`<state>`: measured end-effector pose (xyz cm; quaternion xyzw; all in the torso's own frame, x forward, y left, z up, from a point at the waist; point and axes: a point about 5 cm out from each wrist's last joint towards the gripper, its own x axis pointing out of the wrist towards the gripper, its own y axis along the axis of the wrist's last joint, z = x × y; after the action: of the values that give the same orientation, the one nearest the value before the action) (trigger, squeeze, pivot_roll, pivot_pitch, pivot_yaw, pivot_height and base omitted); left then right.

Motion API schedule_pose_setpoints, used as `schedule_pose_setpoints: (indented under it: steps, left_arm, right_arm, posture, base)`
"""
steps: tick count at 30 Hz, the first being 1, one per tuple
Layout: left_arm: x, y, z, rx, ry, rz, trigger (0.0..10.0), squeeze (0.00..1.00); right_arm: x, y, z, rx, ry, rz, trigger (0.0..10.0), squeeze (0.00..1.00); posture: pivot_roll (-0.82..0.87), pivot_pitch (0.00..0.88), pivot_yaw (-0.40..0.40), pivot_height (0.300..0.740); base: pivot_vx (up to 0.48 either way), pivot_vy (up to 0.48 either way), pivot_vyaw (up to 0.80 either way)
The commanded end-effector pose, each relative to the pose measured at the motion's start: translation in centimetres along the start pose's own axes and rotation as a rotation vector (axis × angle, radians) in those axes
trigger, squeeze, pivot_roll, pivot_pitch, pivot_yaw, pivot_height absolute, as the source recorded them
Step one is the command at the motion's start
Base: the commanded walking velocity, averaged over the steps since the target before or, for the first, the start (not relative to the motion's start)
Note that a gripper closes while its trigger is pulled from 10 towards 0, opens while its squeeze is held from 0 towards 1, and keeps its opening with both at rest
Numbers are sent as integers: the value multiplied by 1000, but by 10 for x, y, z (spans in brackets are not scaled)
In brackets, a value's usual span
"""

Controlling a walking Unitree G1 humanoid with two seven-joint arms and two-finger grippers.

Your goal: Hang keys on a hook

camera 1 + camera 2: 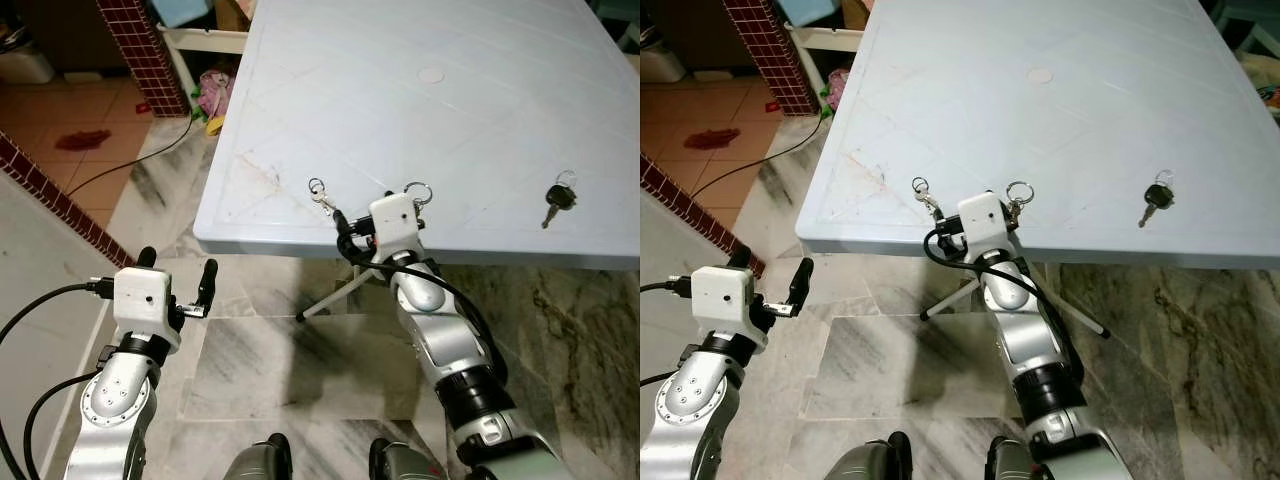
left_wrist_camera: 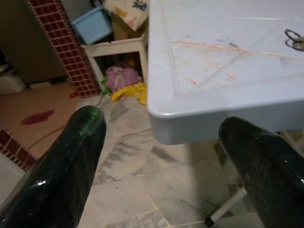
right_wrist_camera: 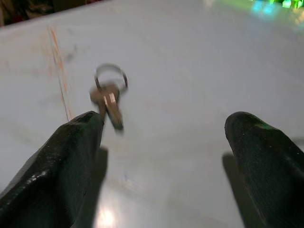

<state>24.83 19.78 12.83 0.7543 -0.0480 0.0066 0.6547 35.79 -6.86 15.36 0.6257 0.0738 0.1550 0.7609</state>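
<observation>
The table (image 1: 450, 120) is showing smooth, pale plastic with a faint moulded diamond pattern, scuffed orange toward 9 o'clock. The keys (image 3: 109, 97) are gleaming as bare metal; the key (image 1: 558, 198) at 3 o'clock is wearing a black plastic head. The fingers (image 2: 57, 175) are shining glossy black. The floor (image 1: 300, 370) is looking like polished veined marble.

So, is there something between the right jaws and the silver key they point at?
Nothing visible. The right gripper is open over the table near its front edge, and the silver key lies on bare tabletop just ahead of one finger.
</observation>
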Motion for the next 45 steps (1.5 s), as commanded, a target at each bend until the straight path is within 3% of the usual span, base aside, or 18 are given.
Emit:
schedule_pose_setpoints:
  steps: [1, 11, 12, 14, 15, 22, 29, 45]
  left_arm:
    - [-5, -2, -4, 4, 23, -21, 10000, 0]
    - [-2, -1, 2, -14, 12, -34, 10000, 0]
    - [-1, -1, 3, -16, 8, -35, 10000, 0]
    - [-1, -1, 4, -17, 3, -36, 10000, 0]
    - [0, -1, 4, -19, -2, -38, 10000, 0]
    - [3, 0, 6, -20, -19, -41, 10000, 0]
    - [3, 1, 5, -17, -19, -42, 10000, 0]
    - [1, 0, 7, -25, -8, -48, 10000, 0]
  right_arm:
    - [3, 5, -6, -2, 6, 30, 10000, 0]
    - [8, 1, -21, 36, 59, 35, 9961, 0]
    - [10, 1, -20, 42, 48, 32, 2510, 0]
    - [12, 2, -20, 48, 47, 31, 2510, 0]
    - [14, 3, -20, 43, 47, 29, 0, 0]
    - [24, 5, -18, 45, 38, -3, 0, 0]
    - [32, 12, -14, 104, 35, -12, 0, 0]
    - [29, -1, -25, 201, 77, -79, 0, 0]
  posture:
    - [141, 258, 66, 740]
    - [126, 260, 69, 740]
    - [125, 260, 72, 740]
    - [125, 260, 72, 740]
    - [125, 258, 79, 740]
    - [129, 256, 90, 740]
    - [146, 258, 86, 740]
    - [143, 257, 71, 740]
  base:
    - [0, 0, 0]
    - [0, 0, 0]
    - [0, 0, 0]
    - [0, 0, 0]
    - [0, 0, 0]
    - [0, 0, 0]
    - [0, 0, 0]
    - [0, 0, 0]
